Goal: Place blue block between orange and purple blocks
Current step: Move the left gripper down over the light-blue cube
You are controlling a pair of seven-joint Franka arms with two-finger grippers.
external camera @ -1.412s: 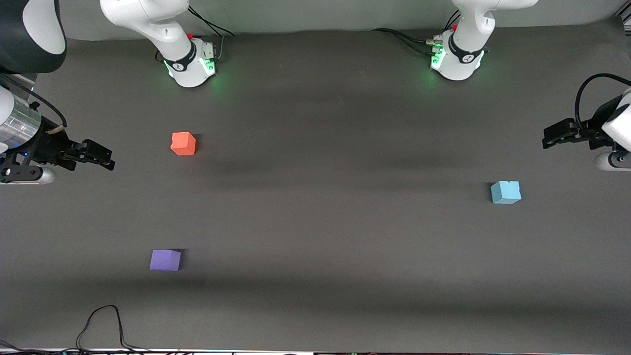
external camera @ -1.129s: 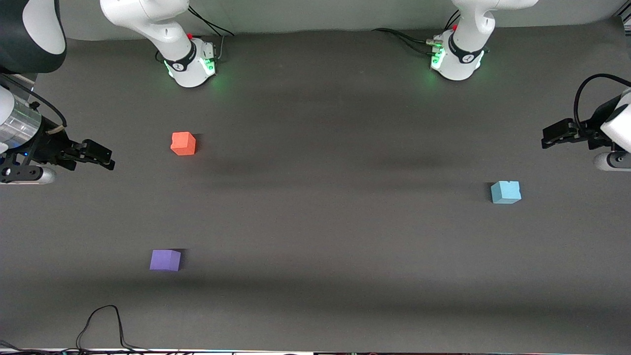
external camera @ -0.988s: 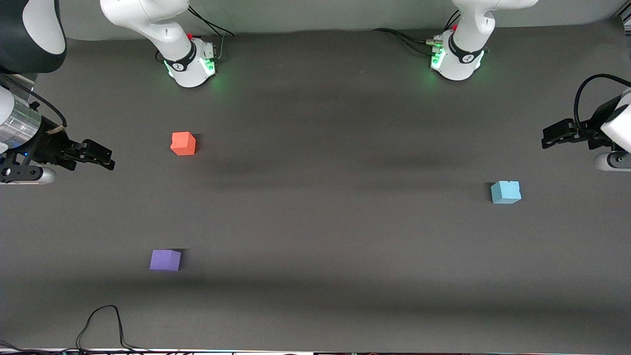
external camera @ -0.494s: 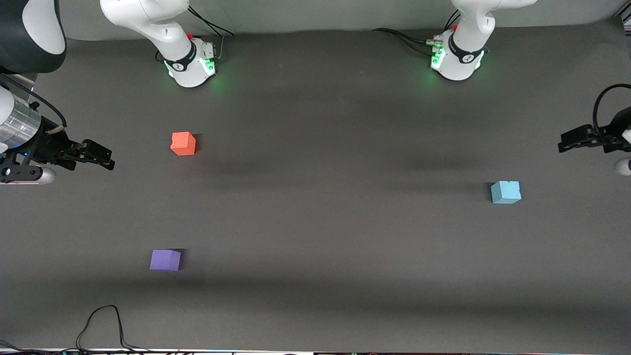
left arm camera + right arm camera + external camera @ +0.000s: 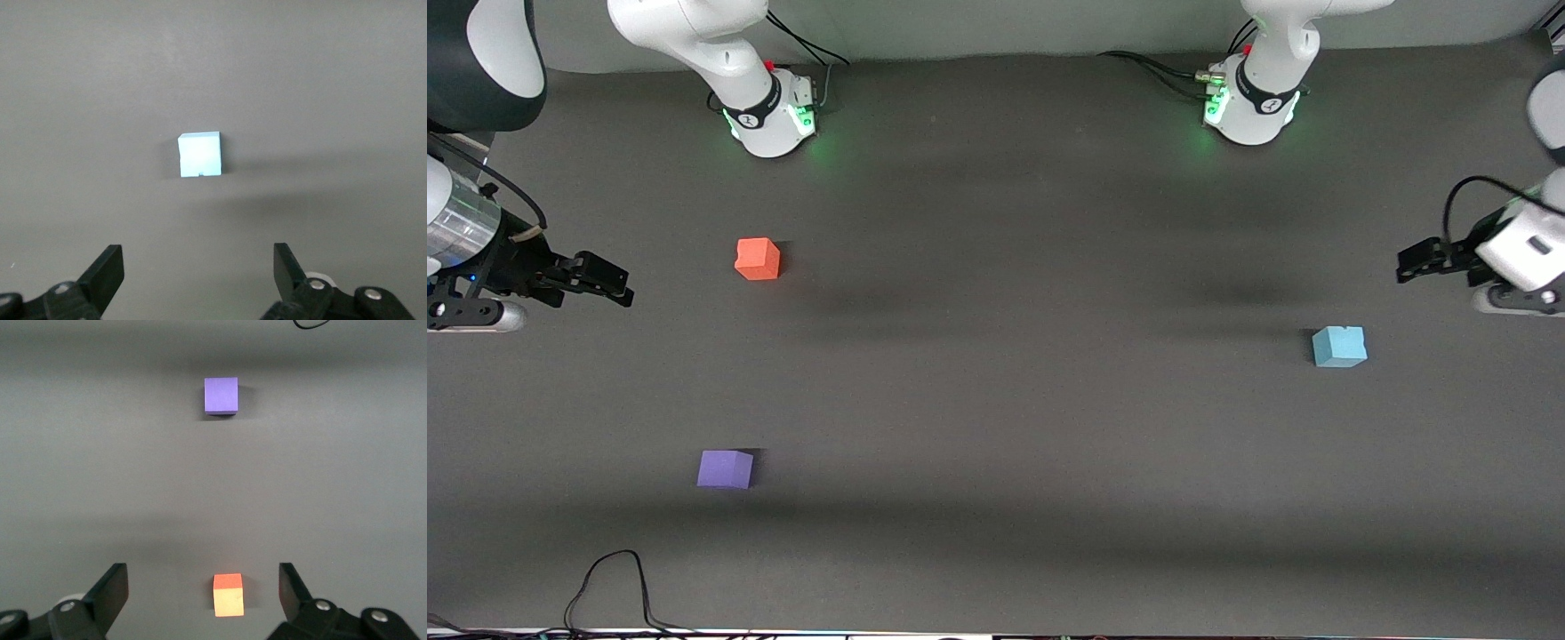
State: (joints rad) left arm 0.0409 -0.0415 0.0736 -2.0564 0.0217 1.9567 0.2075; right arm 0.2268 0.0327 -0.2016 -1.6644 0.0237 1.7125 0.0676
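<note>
The light blue block [image 5: 1339, 347] sits on the dark table toward the left arm's end. It also shows in the left wrist view [image 5: 200, 155], ahead of the open fingers. My left gripper [image 5: 1405, 264] [image 5: 198, 267] is open and empty, in the air over bare table near the blue block. The orange block [image 5: 758, 259] and the purple block [image 5: 725, 469] sit apart toward the right arm's end, the purple one nearer the front camera. My right gripper [image 5: 618, 286] [image 5: 203, 580] is open and empty, waiting over the table near the orange block [image 5: 228, 594]. The purple block [image 5: 221, 395] shows farther off.
The two arm bases [image 5: 769, 116] [image 5: 1249, 107] stand along the table's back edge. A black cable [image 5: 618, 578] loops on the table at the edge nearest the front camera, near the purple block.
My left gripper drew back toward the table's end, then came forward again with its wrist turned, ending slightly lower in the front view. The right arm and all blocks have not moved.
</note>
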